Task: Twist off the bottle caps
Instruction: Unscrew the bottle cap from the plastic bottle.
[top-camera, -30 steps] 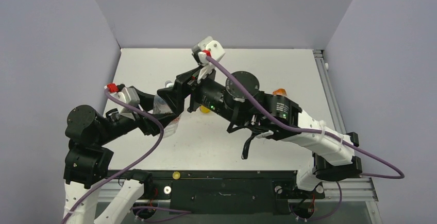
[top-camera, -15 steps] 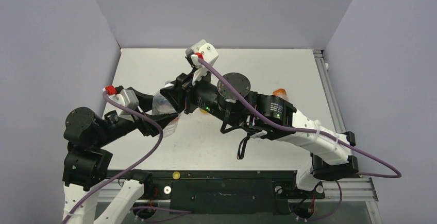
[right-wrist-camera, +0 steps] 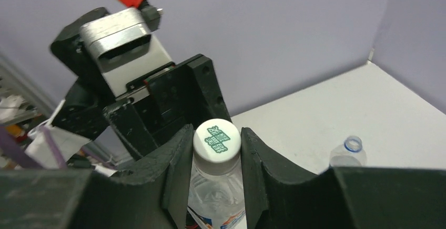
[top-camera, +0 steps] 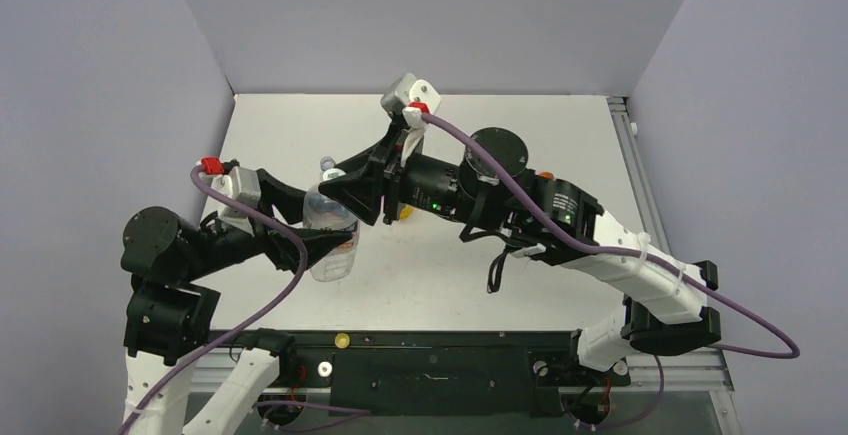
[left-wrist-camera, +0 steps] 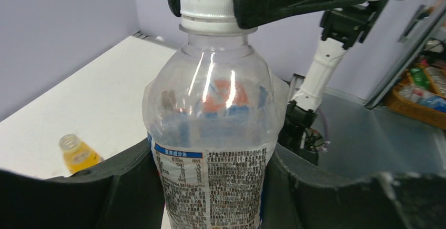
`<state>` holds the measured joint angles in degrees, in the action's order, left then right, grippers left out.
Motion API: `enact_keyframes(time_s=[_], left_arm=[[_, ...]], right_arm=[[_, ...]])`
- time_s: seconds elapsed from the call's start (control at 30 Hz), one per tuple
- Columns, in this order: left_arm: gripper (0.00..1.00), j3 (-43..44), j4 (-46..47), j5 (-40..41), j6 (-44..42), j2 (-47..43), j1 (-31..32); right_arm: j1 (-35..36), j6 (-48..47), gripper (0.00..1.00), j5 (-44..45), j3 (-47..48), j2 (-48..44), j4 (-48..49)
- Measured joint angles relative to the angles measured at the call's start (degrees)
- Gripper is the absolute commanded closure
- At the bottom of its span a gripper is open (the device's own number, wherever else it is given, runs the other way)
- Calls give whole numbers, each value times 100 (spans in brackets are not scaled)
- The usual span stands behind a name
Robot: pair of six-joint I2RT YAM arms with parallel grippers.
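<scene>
Left claw [left-wrist-camera: 213, 187]: part-closed, clamped round label band of water bottle [left-wrist-camera: 210, 108], upright over near-left desk [top-camera: 520, 125]. Right claw [right-wrist-camera: 215, 152]: pinched tight on white cap [right-wrist-camera: 216, 140], directly atop the neck. Long axis vertical; twist about it probably next, by right arm.

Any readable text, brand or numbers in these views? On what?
Nothing reads cleanly.
On the white cap: green printed characters, too blurred.
On the label of the clear bottle: blue header strip and dense fine print, too small.
The red-and-blue logo, seen through the bottle: blurred.
</scene>
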<state>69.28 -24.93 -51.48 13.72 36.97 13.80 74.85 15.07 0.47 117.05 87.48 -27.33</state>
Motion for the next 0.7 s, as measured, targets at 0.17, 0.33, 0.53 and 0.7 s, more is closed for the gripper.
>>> enact_keyframes(time_s=[0.17,0.33,0.53,0.7], left_arm=[[99,-2,804,-745,907,11,13],[99,-68,1563,-1305,1755,13,26],[99,-114,1394,-1311,1593,57,24],[99,-105,474,-614,476,83,24]], right_arm=[[-192,-133,100,-1349,-273,-363,328],[-389,-164,84,-2437,-323,-461,498],[-275,-299,25,-1744,-315,-470,323],[243,-358,22,-83,-164,-424,177]])
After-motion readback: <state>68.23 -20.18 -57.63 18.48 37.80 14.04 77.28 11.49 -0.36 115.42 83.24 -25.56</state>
